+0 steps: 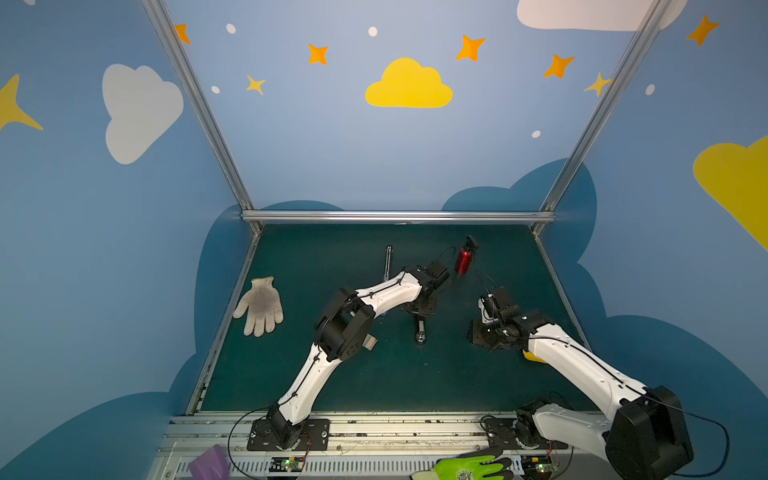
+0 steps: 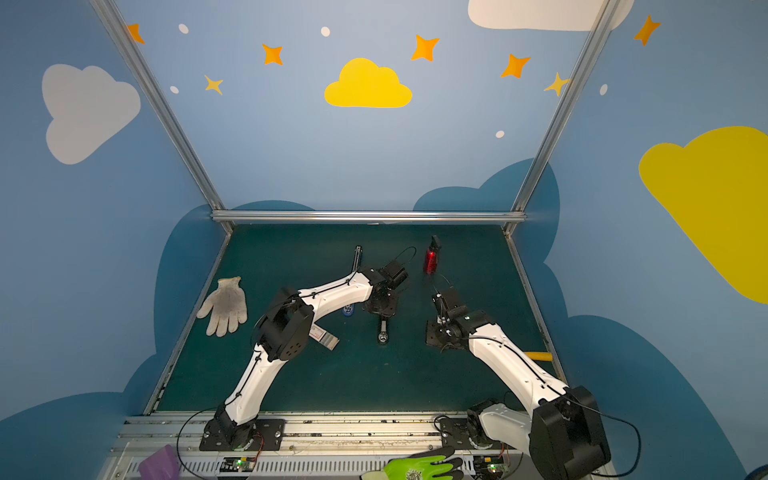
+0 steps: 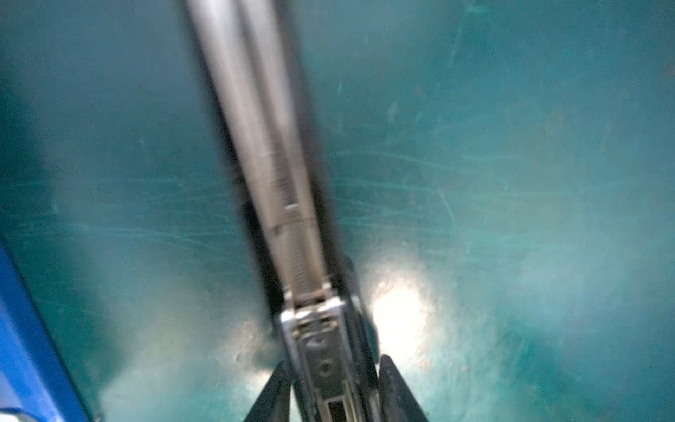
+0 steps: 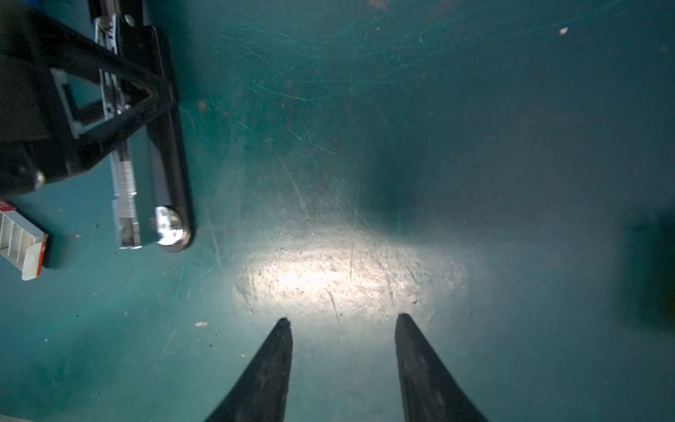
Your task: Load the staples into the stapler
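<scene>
The left gripper (image 3: 334, 363) stands over an opened black-and-silver metal stapler (image 3: 292, 219) lying flat on the scuffed dark green table mat (image 4: 475, 146). Its two black fingers (image 3: 274, 394) are set narrow along either side of the stapler's silver channel, and the blurred left wrist view does not show whether they press on it. In both top views the stapler (image 1: 420, 334) runs from the far middle of the mat toward the near side, with that gripper across its midsection. The staples (image 2: 325, 337), a small flat white cardboard box with a red mark and a slid-out tray, lie on the mat near and left of that gripper, apart from it and from the stapler, partly under the left arm's elbow. The right wrist view shows ribbed grey rows in the open tray (image 4: 20, 234). The right gripper (image 4: 343, 319) hangs right of the stapler, fingers spread wide over bare mat, holding nothing, the stapler between it and the box. A red metal bottle with a black cap (image 1: 464, 258) stands far right; a white knit glove (image 1: 261, 305) lies at the mat's left edge.
</scene>
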Action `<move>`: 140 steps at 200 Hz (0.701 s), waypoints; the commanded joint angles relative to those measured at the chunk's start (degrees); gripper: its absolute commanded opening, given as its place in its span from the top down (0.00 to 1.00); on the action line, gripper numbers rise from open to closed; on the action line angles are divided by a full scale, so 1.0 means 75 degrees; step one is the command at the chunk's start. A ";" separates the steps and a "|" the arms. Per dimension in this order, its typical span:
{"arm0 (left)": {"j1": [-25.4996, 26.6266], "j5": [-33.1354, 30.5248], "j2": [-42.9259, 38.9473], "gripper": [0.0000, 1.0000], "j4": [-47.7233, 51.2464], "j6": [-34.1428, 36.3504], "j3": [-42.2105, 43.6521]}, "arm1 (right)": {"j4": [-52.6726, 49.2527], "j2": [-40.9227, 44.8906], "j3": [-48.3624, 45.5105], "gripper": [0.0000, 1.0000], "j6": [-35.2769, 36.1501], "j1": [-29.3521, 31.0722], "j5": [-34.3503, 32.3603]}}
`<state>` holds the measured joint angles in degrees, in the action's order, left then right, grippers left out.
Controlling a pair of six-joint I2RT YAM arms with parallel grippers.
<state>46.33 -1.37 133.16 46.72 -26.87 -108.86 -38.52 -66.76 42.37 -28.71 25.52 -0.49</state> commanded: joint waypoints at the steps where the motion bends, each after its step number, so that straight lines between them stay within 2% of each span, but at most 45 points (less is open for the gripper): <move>1: 0.0129 0.0383 -0.0056 0.67 0.0414 0.0741 0.0333 | 0.0161 0.0046 -0.0038 0.53 -0.0013 -0.0086 0.0032; 27: 0.0451 0.0801 -0.0411 0.71 0.0145 0.1706 0.0897 | 0.0338 -0.0156 -0.0002 0.53 -0.0015 -0.0182 0.0065; 73: 0.1097 0.0353 -0.0846 0.72 0.0087 0.3349 0.1852 | 0.0944 -0.0525 -0.0105 0.53 -0.0187 -0.0516 0.0533; 90: 0.1114 0.0064 -0.1064 0.71 -0.0064 0.3541 0.2340 | 0.1056 -0.0628 -0.0127 0.53 -0.0216 -0.0636 0.0602; 103: 0.1058 -0.0188 -0.1272 0.66 -0.0237 0.3548 0.2656 | 0.1149 -0.0689 -0.0153 0.53 -0.0192 -0.0760 0.0697; 140: 0.0972 0.0089 -0.1873 0.55 -0.0852 0.3490 0.2984 | 0.1263 -0.0737 -0.0141 0.50 -0.0135 -0.1201 0.1130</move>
<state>54.43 -0.21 120.97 40.14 -2.20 -88.47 -30.63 -72.07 41.78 -29.78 18.41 4.89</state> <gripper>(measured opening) 0.435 0.489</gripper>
